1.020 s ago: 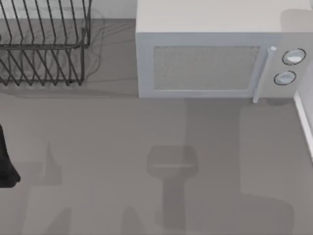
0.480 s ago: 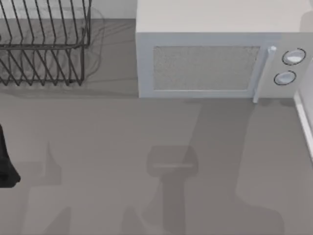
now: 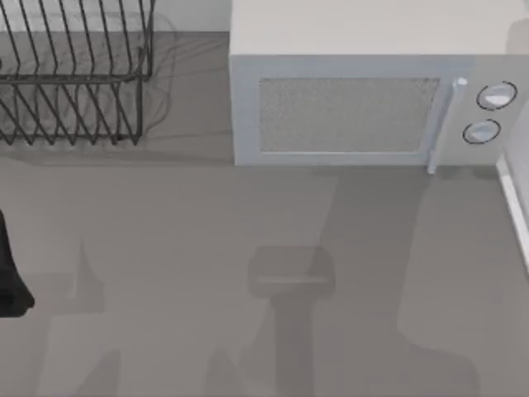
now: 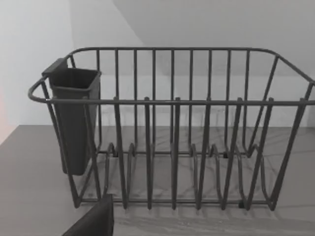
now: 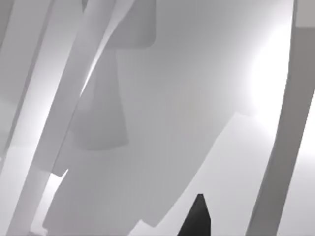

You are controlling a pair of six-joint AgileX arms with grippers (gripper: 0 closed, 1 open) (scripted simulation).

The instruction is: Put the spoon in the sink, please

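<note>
Well, left gripper [image 4: 94, 220]: one dark tip of it juts into the left wrist view, low before the dish rack; whether the fingers are apart or together I cannot tell.
Left arm [image 3: 8, 277]: a dark piece of it sits at the left edge of the top view, over the surface.
Right gripper [image 5: 196, 217]: a dark tip shows in the right wrist view against pale grey and white slanted shapes that I cannot identify; finger state, cannot tell.
Dish rack [image 4: 172, 147]: dark wire, upright, standing on the surface at the far left corner [image 3: 74, 83], facing the left gripper.
Cutlery holder [image 4: 74, 118]: a dark, tall cup hung on one end of the rack's rim; from this angle I cannot see inside it.
Microwave [image 3: 364, 99]: pale, to the right of the rack along the far edge, door closed, handle and two round knobs at its right end.
Spoon: I cannot tell where it lies, so I cannot place it relative to either gripper.
Surface [image 3: 165, 248]: flat grey, crossed by soft shadows in the middle and right.
Room: white wall behind the rack; a pale edge [image 3: 514, 207] runs along the right side.
</note>
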